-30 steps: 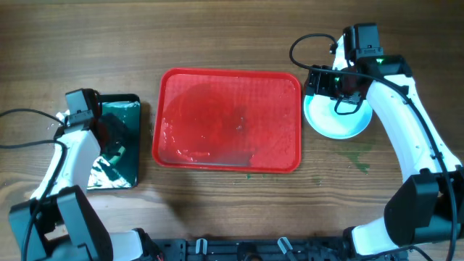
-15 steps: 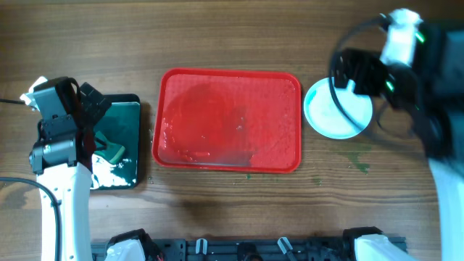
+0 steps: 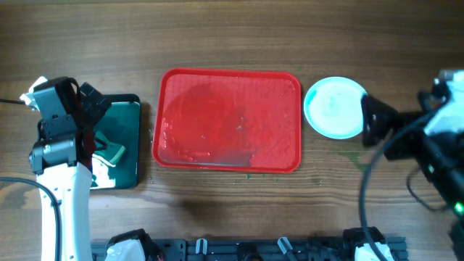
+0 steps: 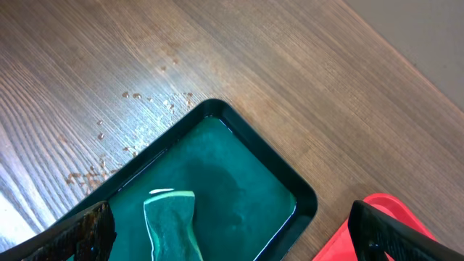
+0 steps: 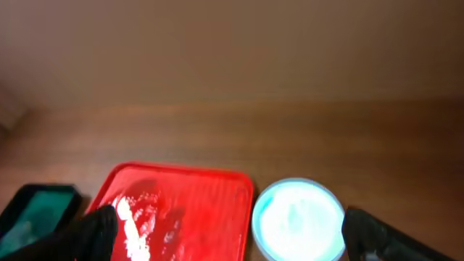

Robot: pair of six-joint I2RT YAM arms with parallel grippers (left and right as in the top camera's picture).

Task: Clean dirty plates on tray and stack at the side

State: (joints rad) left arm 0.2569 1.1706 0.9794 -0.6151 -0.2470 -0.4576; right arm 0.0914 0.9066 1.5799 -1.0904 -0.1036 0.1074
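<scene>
The red tray (image 3: 228,119) lies at the table's middle with no plates on it, only a wet sheen. It also shows in the right wrist view (image 5: 174,210). A round pale cyan plate (image 3: 333,107) sits on the table just right of the tray, also in the right wrist view (image 5: 299,221). I cannot tell whether other plates lie under it. My right gripper (image 3: 373,122) is open and empty, raised to the right of the plate, with the tray and plate between its fingertips (image 5: 94,232) in its own view. My left gripper (image 3: 93,119) is open and empty above the black tray.
A black tray (image 3: 119,141) of green liquid stands left of the red tray, with a green sponge (image 4: 170,217) lying in it. Water drops (image 4: 130,123) dot the wood beside it. Green smears (image 3: 359,158) mark the table below the plate.
My right arm has pulled back from the plate, up and toward the lower right. My left arm lifted and drew back from the black tray a second ago, then held still.
</scene>
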